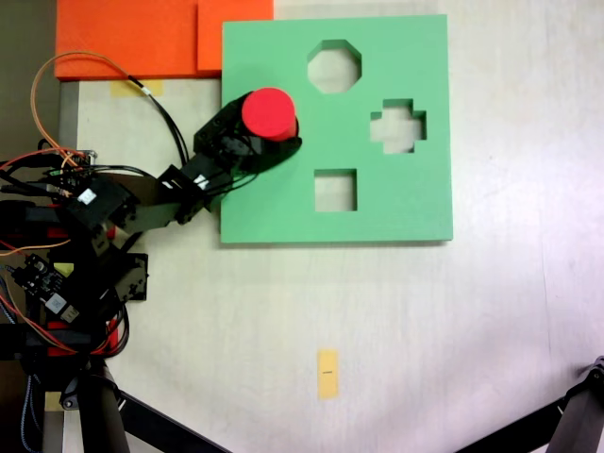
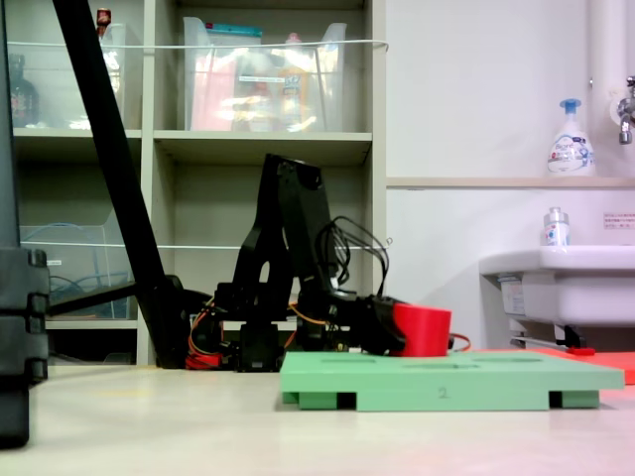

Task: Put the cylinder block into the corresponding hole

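Fixed views: pale table [image 1: 425, 330], shelving [image 2: 248, 149], sink [image 2: 556, 278].

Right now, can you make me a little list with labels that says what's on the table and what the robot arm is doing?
Robot: one black arm, reaching over the left part of the green board in a fixed view
Gripper: shut on the red cylinder block
Block height: bottom just above the board's top, seen from the side
Green board: flat on the table, with octagon, cross and square cut-outs showing
Round hole: hidden, cannot tell where
Orange foam: beside the board's top-left corner
Yellow tape: on the table below the board
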